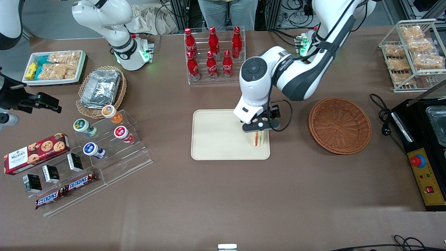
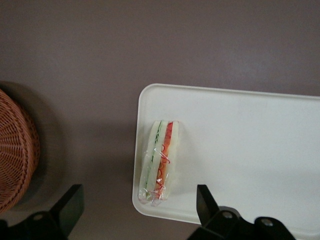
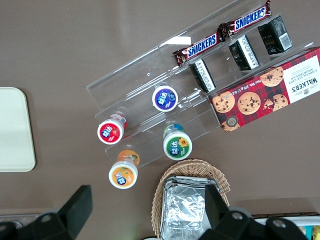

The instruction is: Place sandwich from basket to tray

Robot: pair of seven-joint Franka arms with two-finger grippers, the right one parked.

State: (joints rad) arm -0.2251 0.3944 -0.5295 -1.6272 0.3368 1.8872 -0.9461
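The sandwich (image 1: 258,138) is a plastic-wrapped white-bread wedge with its orange-red and green filling showing. It rests on the cream tray (image 1: 219,136), at the end nearest the basket. The left arm's gripper (image 1: 259,126) is high above it. In the left wrist view the sandwich (image 2: 159,160) lies on the tray (image 2: 240,150), and the gripper (image 2: 139,194) is open, with its black fingers (image 2: 75,200) wide apart and clear of the sandwich. The reddish-brown wicker basket (image 1: 339,125) stands empty beside the tray, toward the working arm's end, and also shows in the left wrist view (image 2: 15,155).
A rack of red cola bottles (image 1: 213,52) stands farther from the camera than the tray. Toward the parked arm's end are a clear stand of cups (image 1: 104,136), a foil-container basket (image 1: 101,89) and a cookie box (image 1: 35,151). A black appliance (image 1: 425,146) and a wire snack rack (image 1: 413,52) stand near the basket.
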